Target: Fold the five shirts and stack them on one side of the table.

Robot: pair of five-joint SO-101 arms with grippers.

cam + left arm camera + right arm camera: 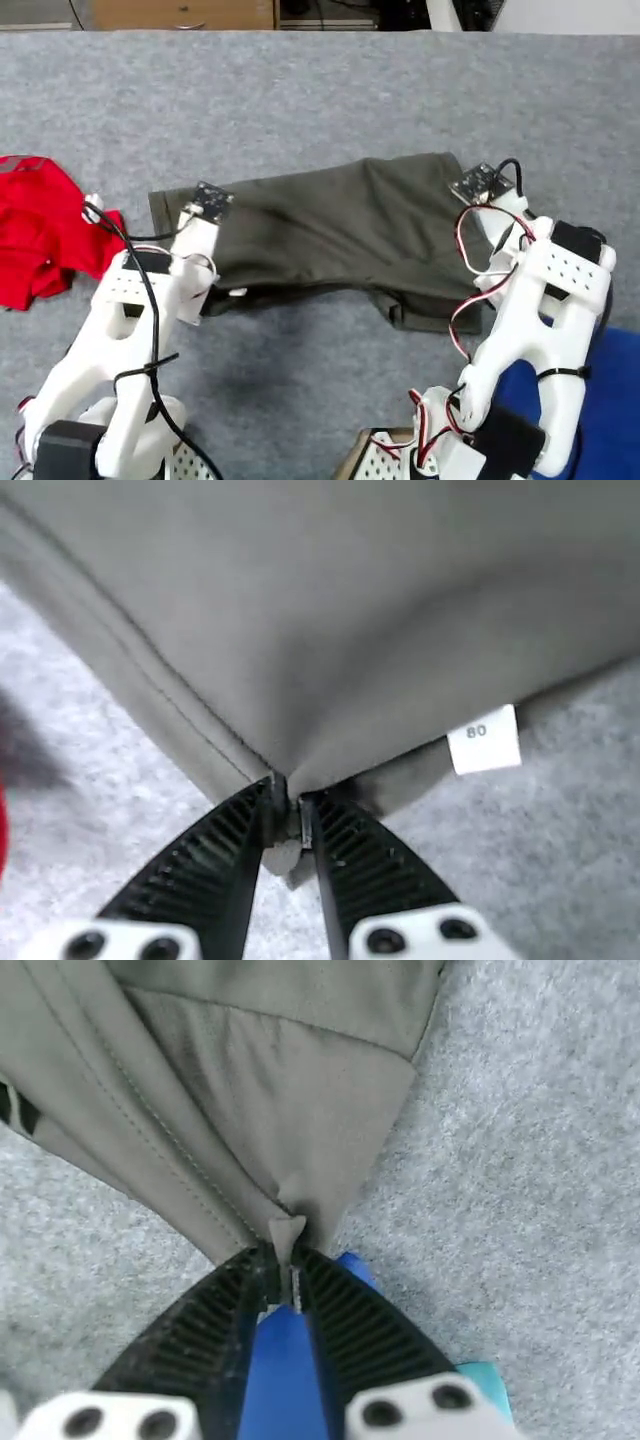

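Where the arms rise at the near edge, a blue shirt [615,400] lies by the right arm's base. Beyond, the left tool [288,805] is clamped on the left hem of the olive shirt [340,220], near a white tag [483,738], and the right tool [285,1260] is pinched tight on its right corner. That shirt stretches wrinkled across the counter [300,90] between them; a red shirt [35,225] lies crumpled at the left edge.

A grey, felt-like tabletop [320,90] runs back to what may be a wooden cabinet [185,13] behind.
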